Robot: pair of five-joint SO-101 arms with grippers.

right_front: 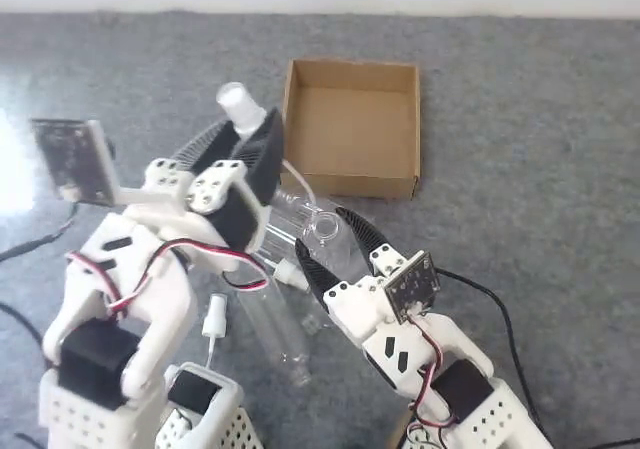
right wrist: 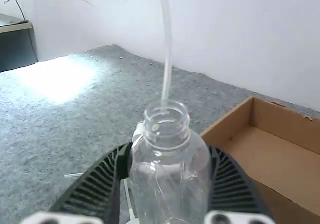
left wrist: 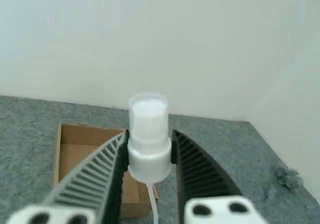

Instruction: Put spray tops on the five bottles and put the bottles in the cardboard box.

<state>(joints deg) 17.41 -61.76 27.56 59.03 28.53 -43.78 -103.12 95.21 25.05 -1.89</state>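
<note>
Clear plastic bottle [right wrist: 167, 169] looks light, slippery: your right claw [right wrist: 169, 151] clamps its shoulder, six o'clock of cardboard box [right_front: 350, 184]. Left claw [left wrist: 149, 139] pinches spray top [left wrist: 148, 114] by collar; dip tube [right wrist: 166, 59] bendy, steer gently.

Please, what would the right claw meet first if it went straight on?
Probably the spray top in the left claw: its tube hangs at the mouth of the bottle the right claw holds.

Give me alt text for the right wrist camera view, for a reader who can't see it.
The right gripper clamps a clear, uncapped bottle, while a thin white tube comes down from above to its open neck. Behind are a grey carpeted surface and an open cardboard box.
</note>
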